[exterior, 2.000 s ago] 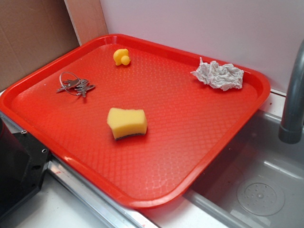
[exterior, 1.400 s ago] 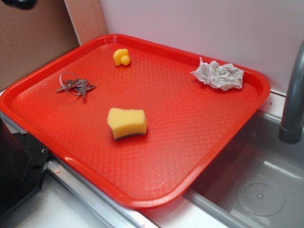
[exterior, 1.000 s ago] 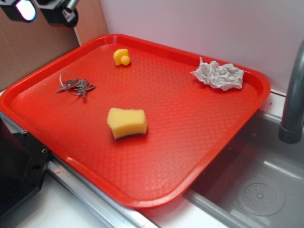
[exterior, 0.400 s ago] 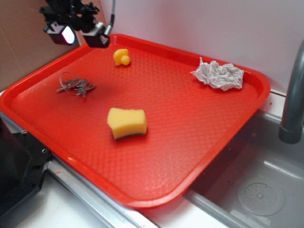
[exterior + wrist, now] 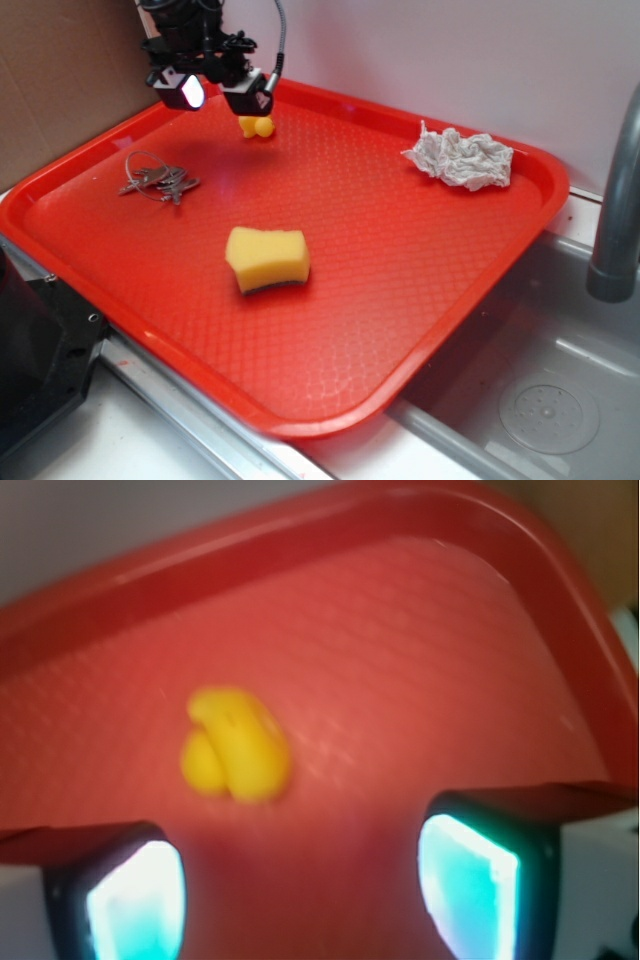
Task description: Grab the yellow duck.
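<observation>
Yellow duck (image 5: pixel 259 126) sits near the top left of the red tray (image 5: pixel 420 300) (blurry in the wrist view). The gripper (image 5: pixel 214 92) hangs right over it, fingers (image 5: pixel 470 880) apart, holding nothing. A yellow sponge (image 5: pixel 267 259) lies mid-tray.

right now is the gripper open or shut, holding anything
Gripper: open and empty, jaws spread, above the tray near the yellow duck, not touching it.

The gripper (image 5: pixel 215 92) has swung in from the upper left, now hovering spread just before the duck (image 5: pixel 258 127).
</observation>
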